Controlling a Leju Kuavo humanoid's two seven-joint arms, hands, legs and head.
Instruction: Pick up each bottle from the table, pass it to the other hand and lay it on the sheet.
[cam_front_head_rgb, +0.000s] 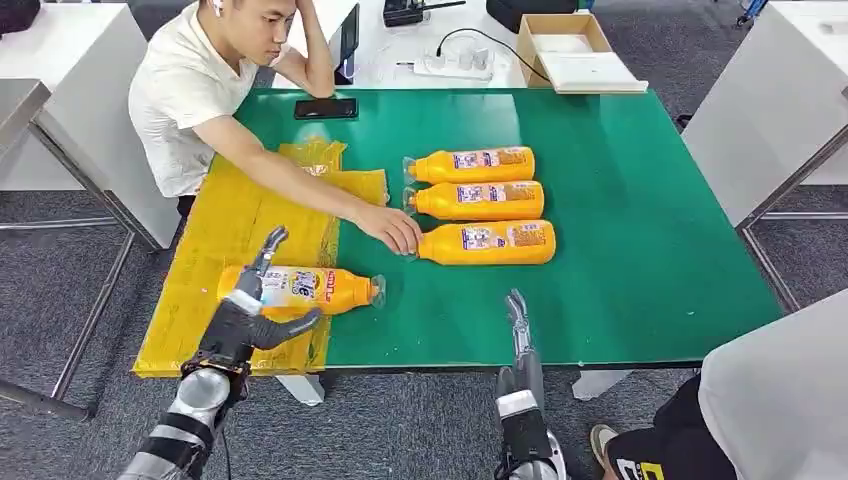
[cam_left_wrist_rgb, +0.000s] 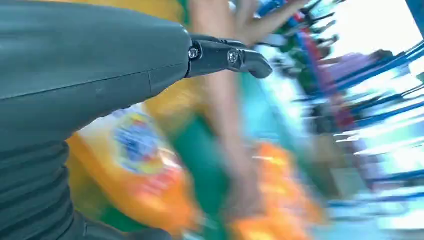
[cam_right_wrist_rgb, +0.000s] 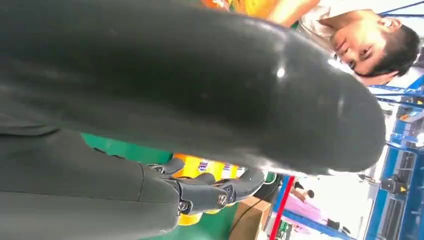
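Down low, close to me, my right hand (cam_front_head_rgb: 518, 322) sticks up at the near edge of the green worktop (cam_front_head_rgb: 640, 250). Its fingers point straight ahead and hold nothing, and I think it is open. My left hand (cam_front_head_rgb: 250, 305) is over the yellow sheet (cam_front_head_rgb: 225, 225), which covers the left end of the worktop. This hand is wide, with one finger up and the thumb out to the side. It is moving well above an orange bottle (cam_front_head_rgb: 300, 288) that lies on its side, partly on the sheet, with its cap end on the green. My fingers do not touch the bottle. Three more orange bottles (cam_front_head_rgb: 478, 200) lie side by side in a row in the middle of the worktop. A person in a white shirt (cam_front_head_rgb: 185, 90) sits at the far left and reaches a hand (cam_front_head_rgb: 392, 228) to the cap of the nearest bottle in the row. A black phone (cam_front_head_rgb: 325, 108) lies at the far edge.
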